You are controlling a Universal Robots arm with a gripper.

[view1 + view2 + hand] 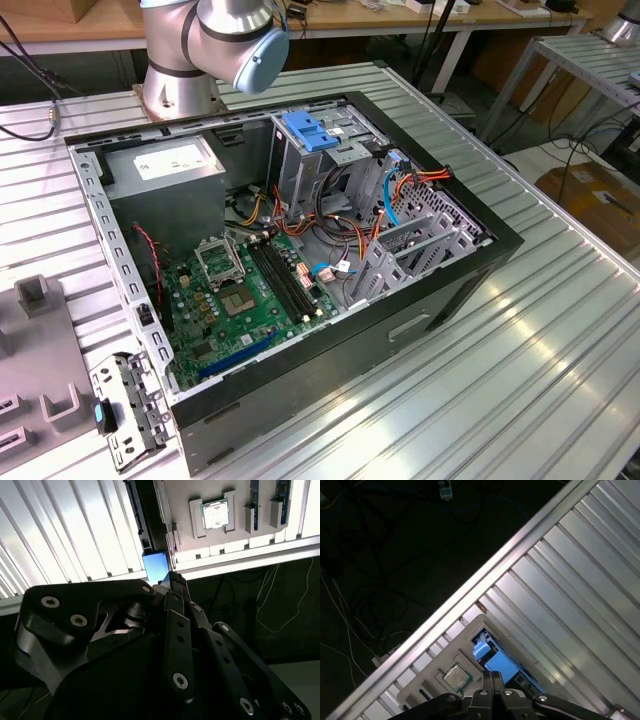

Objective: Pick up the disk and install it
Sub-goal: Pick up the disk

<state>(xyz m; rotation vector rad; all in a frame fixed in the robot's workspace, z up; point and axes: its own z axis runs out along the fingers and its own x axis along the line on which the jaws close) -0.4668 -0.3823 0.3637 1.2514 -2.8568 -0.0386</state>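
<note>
In both wrist views the gripper (172, 580) (492, 676) has its black fingers drawn together at the tips, with a thin seam between them and no gap to speak of. The tips hover above the blue end of the disk (155, 567) (502, 667); they neither touch it nor pinch any part of it. The disk stands on edge in a slot at the border of a pale grey tray (182, 500) (452, 652), which lies on the ribbed aluminium table (75, 530) (580, 580) near the table's edge. In the second wrist view the disk's dark body runs away from the gripper, its blue rail nearest the fingertips. That view also takes in a square processor chip (216, 515) seated in the tray just beside the disk, and two narrow boards (254, 500) upright in slots further along. The first wrist view catches the same chip (456, 676) next to the fingers and, past the table's edge, a dark floor strewn with cables (395, 555). The exterior view gives the wider scene: the arm (215, 40) rising behind an open computer case (300, 400) – green motherboard (240, 300) exposed, a tall grey cage (300, 185) upright inside with a broad blue latch plate (310, 132) on top – the case well apart from the table's near edge
</note>
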